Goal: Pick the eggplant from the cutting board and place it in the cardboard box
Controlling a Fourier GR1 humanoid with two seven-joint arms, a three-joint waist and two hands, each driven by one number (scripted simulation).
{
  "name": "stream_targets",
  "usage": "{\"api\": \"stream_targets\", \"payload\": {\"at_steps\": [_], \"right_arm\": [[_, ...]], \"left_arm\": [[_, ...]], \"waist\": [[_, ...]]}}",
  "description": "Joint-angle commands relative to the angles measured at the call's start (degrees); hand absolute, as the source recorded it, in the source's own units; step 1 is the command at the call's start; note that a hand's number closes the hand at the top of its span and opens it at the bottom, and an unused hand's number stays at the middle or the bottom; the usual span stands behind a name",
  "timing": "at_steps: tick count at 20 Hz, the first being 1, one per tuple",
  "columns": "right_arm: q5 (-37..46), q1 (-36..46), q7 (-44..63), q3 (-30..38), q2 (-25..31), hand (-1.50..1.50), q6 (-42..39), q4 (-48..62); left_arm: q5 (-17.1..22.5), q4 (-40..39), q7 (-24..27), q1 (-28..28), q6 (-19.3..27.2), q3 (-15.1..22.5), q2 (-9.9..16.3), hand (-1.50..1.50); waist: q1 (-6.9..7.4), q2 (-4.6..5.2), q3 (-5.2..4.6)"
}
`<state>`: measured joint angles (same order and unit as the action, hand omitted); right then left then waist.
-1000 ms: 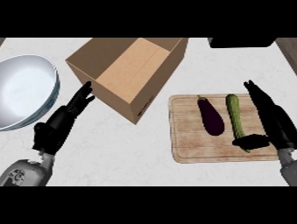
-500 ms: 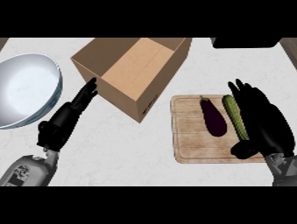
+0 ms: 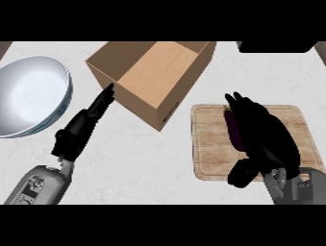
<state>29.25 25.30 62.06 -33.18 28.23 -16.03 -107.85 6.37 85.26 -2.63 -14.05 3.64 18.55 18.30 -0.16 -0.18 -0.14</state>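
On the right of the table, one cutting board carries one eggplant, largely covered by the right hand, fingers extended flat. Left of it stand one cardboard box and one bowl; the left hand rests open.

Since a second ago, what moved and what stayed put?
The right hand has swung in from the cutting board's right edge and now lies over its middle, covering most of the eggplant and hiding the green vegetable. No grasp is visible yet. The left hand, cardboard box and bowl are about where they were.
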Motion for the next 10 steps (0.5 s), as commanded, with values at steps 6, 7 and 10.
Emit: {"api": "stream_targets", "payload": {"at_steps": [6, 7, 10], "right_arm": [[3.19, 2.26, 2.21, 3.31, -6.25, -1.50, -2.67, 11.76], [3.99, 1.28, 2.47, 2.40, -7.01, -1.50, -3.17, 11.22], [6.77, -0.89, 0.20, 2.21, -7.87, -1.50, -1.21, 14.47]], "left_arm": [[-2.65, 2.23, 1.07, 3.37, -0.33, 0.35, -1.88, 0.00], [-0.90, -1.30, 2.42, 1.03, -3.44, -2.56, -0.18, 0.00], [-1.51, -1.52, 1.54, 0.04, -3.57, -3.44, -0.30, 0.00]], "waist": [[0.57, 0.20, 0.12], [0.25, 0.23, 0.11], [0.17, 0.27, 0.12]]}}
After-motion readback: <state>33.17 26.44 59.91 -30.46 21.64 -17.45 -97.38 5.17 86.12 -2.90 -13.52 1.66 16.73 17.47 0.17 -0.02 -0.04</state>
